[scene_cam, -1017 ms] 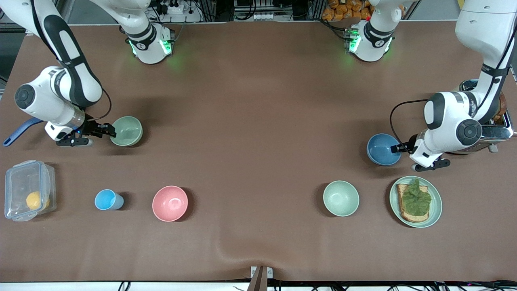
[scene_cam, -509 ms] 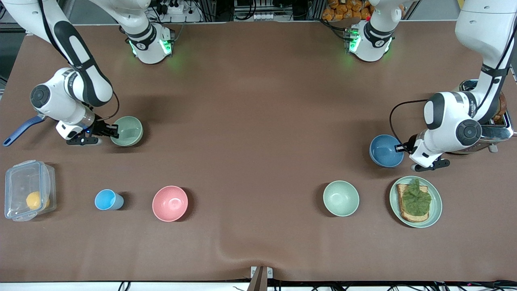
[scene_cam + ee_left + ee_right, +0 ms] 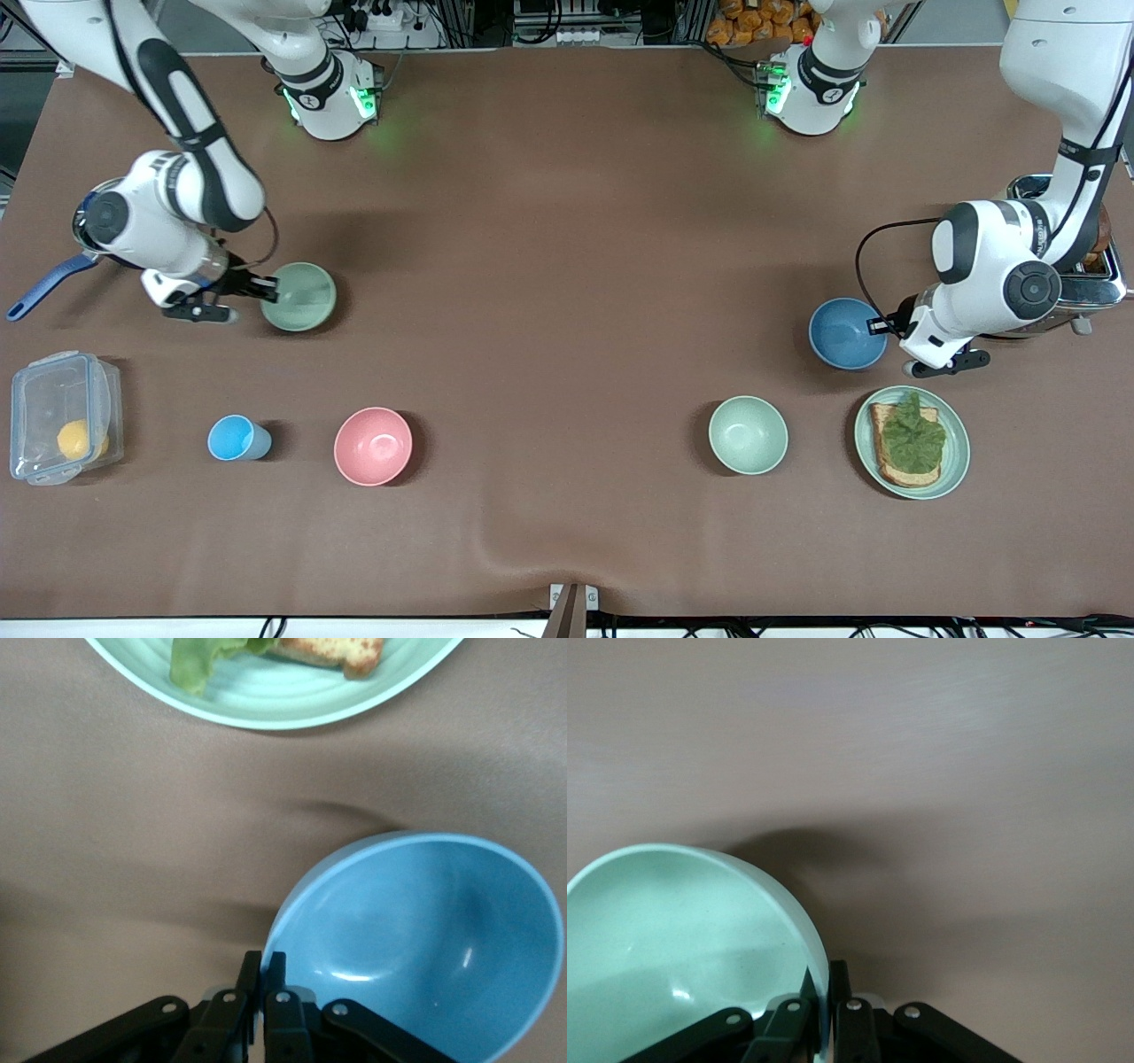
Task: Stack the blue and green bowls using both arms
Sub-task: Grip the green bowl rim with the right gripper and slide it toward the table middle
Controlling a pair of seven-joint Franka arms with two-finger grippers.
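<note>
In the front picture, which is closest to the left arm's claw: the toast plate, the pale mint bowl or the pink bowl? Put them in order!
From the left claw, which grips the round matte blue bowl:
1. Flat green plate with toast, just nearer the camera.
2. Pale mint-green bowl, beside that plate.
3. Round pink bowl, toward the right arm's end.

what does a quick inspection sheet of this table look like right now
surface: brown table cover, a wrinkle at the edge nearest the front camera
job's things: green bowl and blue bowl, each at its own arm's end, not stacked
clutter: pink bowl, light-blue cup, mint bowl, plate with toast, clear lidded box, toaster, blue handle
grippers: right gripper shut on green bowl rim; left gripper shut on blue bowl rim
cables: black cable loop at the left wrist
surroundings: power strips and cords past the arms' bases
</note>
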